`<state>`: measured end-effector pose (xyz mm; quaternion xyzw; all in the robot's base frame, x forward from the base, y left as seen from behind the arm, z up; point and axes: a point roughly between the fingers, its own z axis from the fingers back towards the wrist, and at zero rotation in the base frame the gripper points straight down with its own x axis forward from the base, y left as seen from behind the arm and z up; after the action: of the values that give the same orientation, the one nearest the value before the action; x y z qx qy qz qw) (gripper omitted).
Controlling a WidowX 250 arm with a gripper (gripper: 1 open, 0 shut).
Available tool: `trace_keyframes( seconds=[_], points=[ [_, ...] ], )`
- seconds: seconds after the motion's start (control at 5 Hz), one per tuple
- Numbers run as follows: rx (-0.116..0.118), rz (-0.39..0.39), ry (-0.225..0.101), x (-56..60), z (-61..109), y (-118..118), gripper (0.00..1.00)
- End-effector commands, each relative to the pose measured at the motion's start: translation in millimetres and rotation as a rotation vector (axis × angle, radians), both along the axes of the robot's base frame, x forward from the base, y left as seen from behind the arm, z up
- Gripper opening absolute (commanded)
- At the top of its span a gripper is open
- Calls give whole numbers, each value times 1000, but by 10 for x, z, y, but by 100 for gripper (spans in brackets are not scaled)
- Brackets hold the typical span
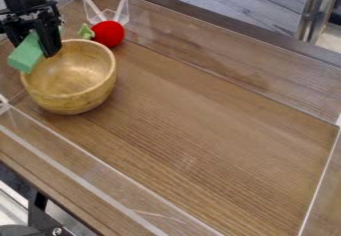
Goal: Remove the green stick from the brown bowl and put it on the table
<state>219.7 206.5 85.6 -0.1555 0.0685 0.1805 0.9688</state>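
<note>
The green stick [26,54], a small flat bright green block, hangs tilted above the left rim of the brown bowl [71,77]. My black gripper [32,41] comes down from the top left and is shut on the green stick's upper end. Inside, the bowl shows only bare wood. It rests on the table [213,120] near the far left corner.
A red round toy with green leaves [106,32] lies just behind the bowl. Clear plastic walls [134,195] run along the table's edges. Open tabletop stretches to the right and toward the front.
</note>
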Motion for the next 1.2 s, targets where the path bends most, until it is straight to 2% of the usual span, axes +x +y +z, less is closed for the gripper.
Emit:
trace_keyframes(
  seconds=[0.0,0.4,0.8,1.0],
  points=[
    [68,-42,-72,16,340,26,0],
    [56,-72,-87,-98,387,-55,0],
    [51,-47,-96,-22,428,-256,0],
    [47,-64,-102,-19,422,-308,0]
  ],
)
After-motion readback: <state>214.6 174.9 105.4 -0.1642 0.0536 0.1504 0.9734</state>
